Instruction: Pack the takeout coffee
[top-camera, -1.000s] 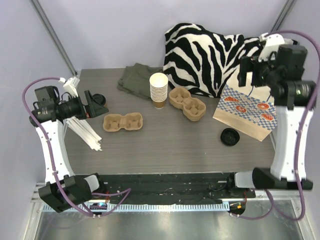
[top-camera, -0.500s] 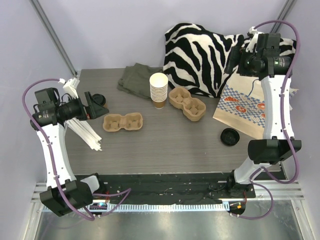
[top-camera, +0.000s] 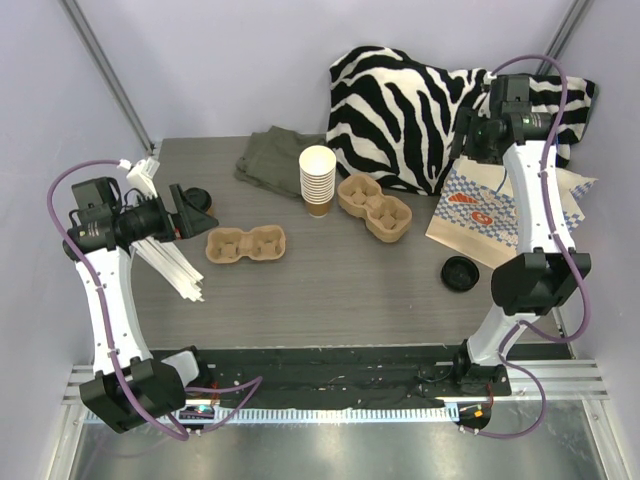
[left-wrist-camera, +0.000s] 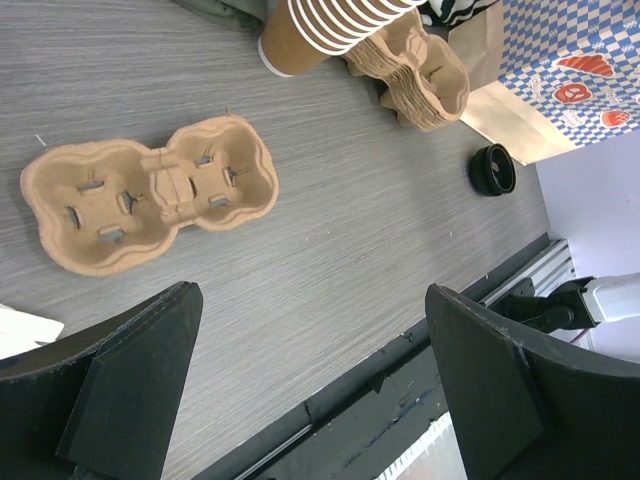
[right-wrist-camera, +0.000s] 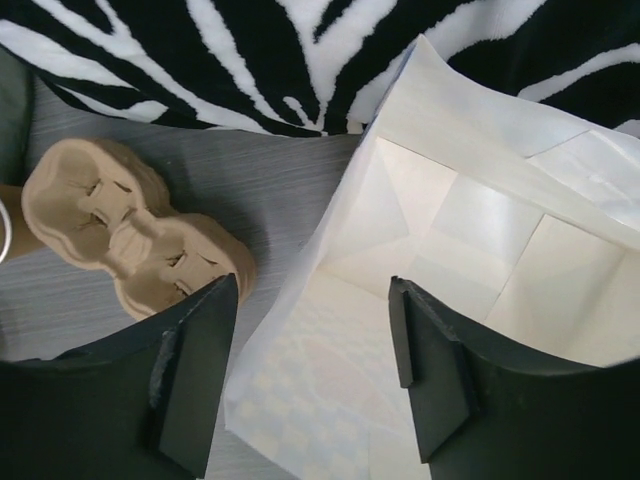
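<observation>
Jaws of left gripper (left-wrist-camera: 310, 295) and right gripper (right-wrist-camera: 312, 290) stood apart, empty; takeout coffee (top-camera: 197, 197) sat unpacked on counter (top-camera: 350, 290) at nine o'clock, paper bag (right-wrist-camera: 470, 230) open at two o'clock.

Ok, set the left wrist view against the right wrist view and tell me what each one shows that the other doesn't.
Only the left wrist view shows the single cup carrier lying flat on the table and the loose black lid. Only the right wrist view looks down into the paper bag, its mouth open and nothing visible in its pale inside. Both show the stack of carriers and that bag, though the left wrist view catches only its checked outside.
</observation>
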